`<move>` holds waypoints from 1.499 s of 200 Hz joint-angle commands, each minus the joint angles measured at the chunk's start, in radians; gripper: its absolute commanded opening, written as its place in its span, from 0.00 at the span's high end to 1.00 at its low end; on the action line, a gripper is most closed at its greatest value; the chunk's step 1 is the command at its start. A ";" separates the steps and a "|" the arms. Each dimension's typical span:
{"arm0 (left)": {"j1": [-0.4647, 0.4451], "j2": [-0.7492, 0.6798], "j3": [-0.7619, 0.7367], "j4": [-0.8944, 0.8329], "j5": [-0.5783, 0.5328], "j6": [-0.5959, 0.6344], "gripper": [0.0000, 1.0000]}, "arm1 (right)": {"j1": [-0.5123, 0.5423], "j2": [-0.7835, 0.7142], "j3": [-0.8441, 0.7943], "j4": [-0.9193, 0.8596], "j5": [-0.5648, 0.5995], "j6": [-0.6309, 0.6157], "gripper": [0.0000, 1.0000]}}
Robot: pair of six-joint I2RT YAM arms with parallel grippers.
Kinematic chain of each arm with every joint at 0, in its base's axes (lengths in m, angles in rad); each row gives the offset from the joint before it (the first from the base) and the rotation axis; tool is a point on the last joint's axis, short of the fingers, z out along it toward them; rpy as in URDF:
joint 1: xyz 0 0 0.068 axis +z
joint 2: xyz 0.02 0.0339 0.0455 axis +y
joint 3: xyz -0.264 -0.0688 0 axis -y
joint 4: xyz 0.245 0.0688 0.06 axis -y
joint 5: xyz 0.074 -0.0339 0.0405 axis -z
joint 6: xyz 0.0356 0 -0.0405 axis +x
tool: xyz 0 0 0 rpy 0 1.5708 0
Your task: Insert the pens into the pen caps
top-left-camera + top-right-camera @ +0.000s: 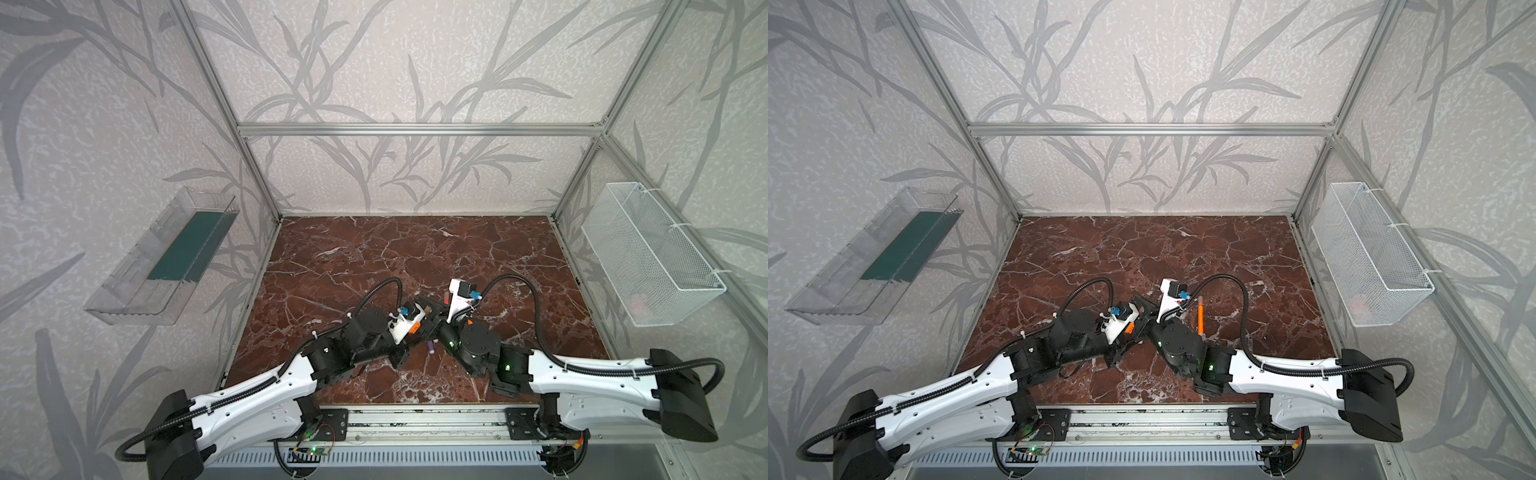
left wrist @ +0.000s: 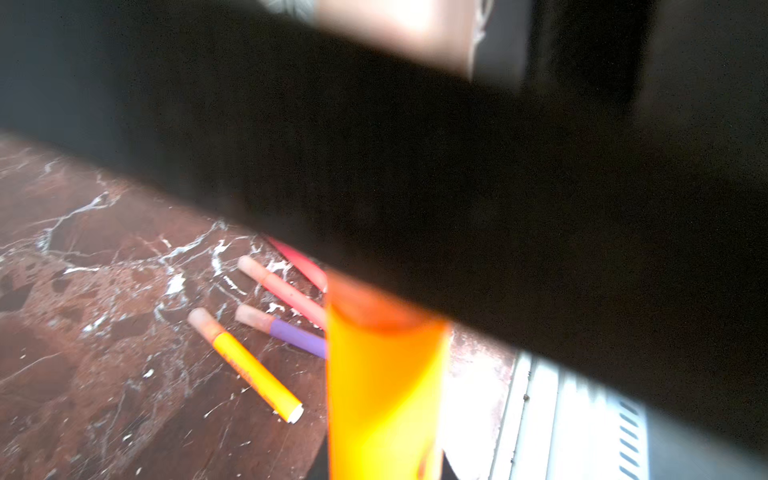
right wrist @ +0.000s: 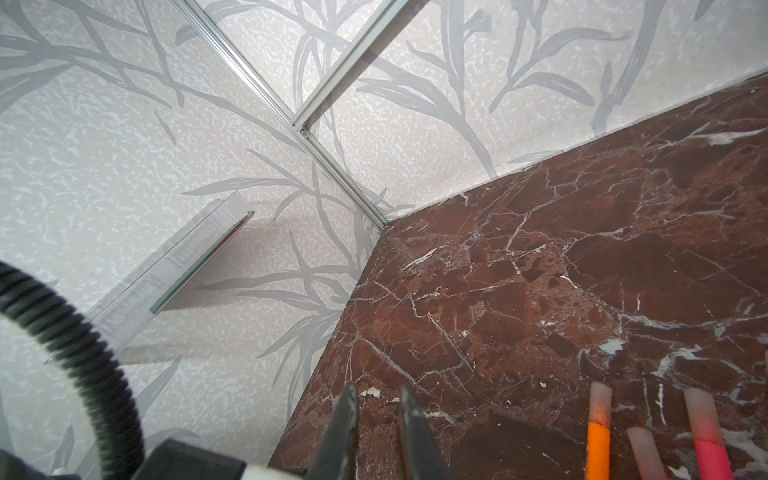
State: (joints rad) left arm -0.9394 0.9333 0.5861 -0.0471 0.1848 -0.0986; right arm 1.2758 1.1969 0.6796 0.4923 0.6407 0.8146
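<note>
Pens [image 2: 270, 386] lie on the red-brown marble table [image 1: 374, 257], near its front edge, below the two arms that meet at the middle. The left wrist view shows four side by side: a yellow-orange pen [image 2: 249, 370] with a white end, a purple pen [image 2: 297, 336], a pink-red pen [image 2: 286, 293] and a second pink-red pen [image 2: 299, 262], half hidden behind a dark blurred bar [image 2: 415, 187]. The first three each wear a pale peach pen cap [image 2: 203, 322] on one end. A fifth, the held orange pen [image 2: 382, 395], is blurred and very close to that lens, up off the table, reaching away from the lens until the bar covers it. The left gripper [image 1: 418, 331] is clamped on it, though its fingers are out of sight in the wrist view. In a top view the purple pen shows between the two forearms. In a top view a capped orange pen [image 1: 1200, 318] lies flat just right of the right wrist, its pale cap pointing to the back wall. The right gripper [image 3: 378, 390] has its fingers drawn together, with only a thin slit of table between the tips and nothing in them. It points toward the far left corner. A clear tray [image 1: 162, 257] hangs on the left wall, a white wire basket [image 1: 652, 253] on the right wall
</note>
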 commanded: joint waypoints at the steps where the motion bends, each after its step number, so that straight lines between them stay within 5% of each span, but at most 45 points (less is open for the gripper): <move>1: 0.076 -0.025 0.064 0.331 -0.265 -0.109 1.00 | 0.133 0.032 -0.041 -0.248 -0.219 0.023 1.00; 75: 0.077 -0.043 0.046 0.327 -0.140 -0.116 1.00 | 0.114 -0.061 -0.032 -0.262 -0.153 -0.083 1.00; 130: 0.070 -0.020 0.010 0.388 -0.020 -0.107 1.00 | 0.098 -0.097 0.011 -0.320 -0.078 -0.154 0.78; 209: 0.058 -0.011 -0.003 0.404 0.006 -0.099 1.00 | 0.063 -0.086 0.078 -0.348 -0.045 -0.242 0.68; 300: 0.053 -0.015 -0.092 0.482 0.027 -0.133 1.00 | 0.041 -0.295 -0.095 -0.062 -0.074 -0.354 0.50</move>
State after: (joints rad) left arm -0.8780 0.9283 0.5320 0.3653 0.1856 -0.2085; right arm 1.3319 0.9031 0.5911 0.3210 0.5949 0.5140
